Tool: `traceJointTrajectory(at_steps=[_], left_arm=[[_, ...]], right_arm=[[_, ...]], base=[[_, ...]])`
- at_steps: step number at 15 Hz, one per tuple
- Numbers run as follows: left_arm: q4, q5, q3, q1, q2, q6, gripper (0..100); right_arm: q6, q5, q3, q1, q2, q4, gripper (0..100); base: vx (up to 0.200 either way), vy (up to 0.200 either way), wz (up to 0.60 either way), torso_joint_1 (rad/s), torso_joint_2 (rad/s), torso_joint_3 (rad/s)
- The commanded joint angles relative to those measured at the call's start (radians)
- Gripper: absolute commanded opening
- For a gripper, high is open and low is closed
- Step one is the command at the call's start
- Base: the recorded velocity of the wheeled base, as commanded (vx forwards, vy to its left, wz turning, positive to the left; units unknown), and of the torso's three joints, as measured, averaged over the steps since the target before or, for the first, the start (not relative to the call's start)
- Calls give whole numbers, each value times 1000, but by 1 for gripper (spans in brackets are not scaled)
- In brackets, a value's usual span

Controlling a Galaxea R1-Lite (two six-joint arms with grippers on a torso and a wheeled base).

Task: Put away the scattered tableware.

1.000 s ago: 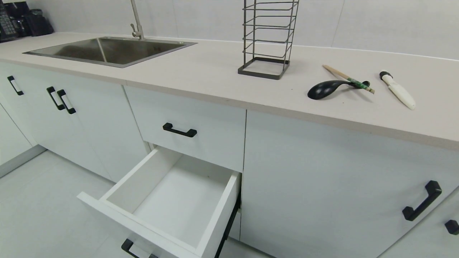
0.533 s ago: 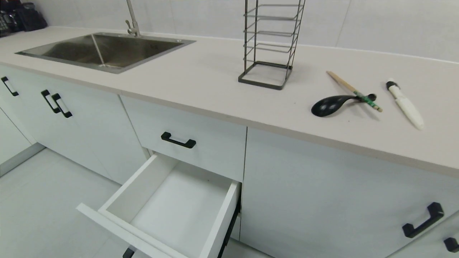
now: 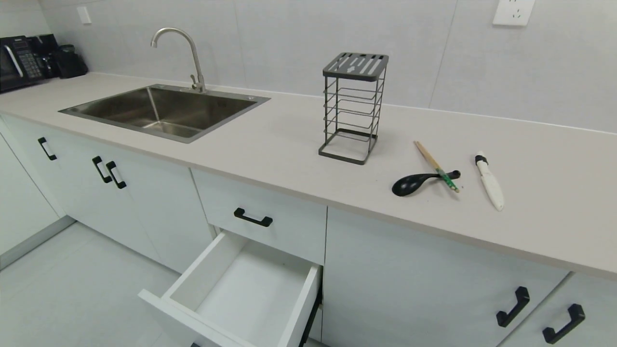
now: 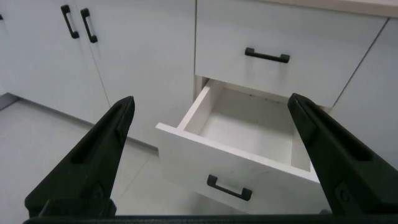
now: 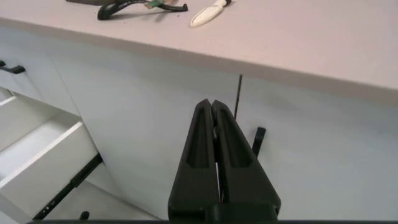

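Note:
On the counter's right part lie a black spoon (image 3: pixel 417 182), wooden chopsticks (image 3: pixel 436 165) crossing its handle, and a white knife with a black collar (image 3: pixel 489 180). The spoon (image 5: pixel 127 7) and the knife (image 5: pixel 210 12) also appear at the far edge of the right wrist view. Below the counter an empty white drawer (image 3: pixel 250 294) stands pulled out. My left gripper (image 4: pixel 211 155) is open, hanging in front of that drawer (image 4: pixel 249 134). My right gripper (image 5: pixel 216 118) is shut with nothing in it, held before the cabinet front below the counter edge.
A dark wire rack (image 3: pixel 353 106) stands mid-counter left of the tableware. A steel sink (image 3: pixel 164 111) with a faucet (image 3: pixel 185 50) sits at the left, appliances (image 3: pixel 29 60) in the far left corner. Cabinet doors carry black handles (image 3: pixel 512 306).
The head camera has tilted up and drawn back, so wall, faucet top and rack top now show. The tableware and the drawer lie as before.

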Motion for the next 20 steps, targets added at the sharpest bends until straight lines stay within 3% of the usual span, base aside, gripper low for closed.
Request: traceJointTrajectory(at_steps=[1, 14, 17, 18, 20], left_arm=[[0, -1, 0, -2, 1, 3, 100], [0, 0, 0, 0, 1, 3, 100], [0, -1, 0, 0, 1, 8, 100], [0, -1, 0, 0, 1, 8, 100], [0, 2, 0, 0, 1, 2, 100]], right_arm=[[-1, 0, 0, 0, 1, 1, 0], [0, 1, 0, 0, 1, -1, 0], [7, 1, 0, 0, 1, 2, 0], [7, 0, 0, 0, 1, 1, 100], [8, 0, 0, -1, 2, 1, 100]], base=[[0, 0, 0, 188, -500, -222], [0, 0, 0, 310, -517, -251], [0, 0, 0, 137, -269, -126], [0, 0, 0, 41, -85, -41], [0, 0, 0, 0, 0, 0]])
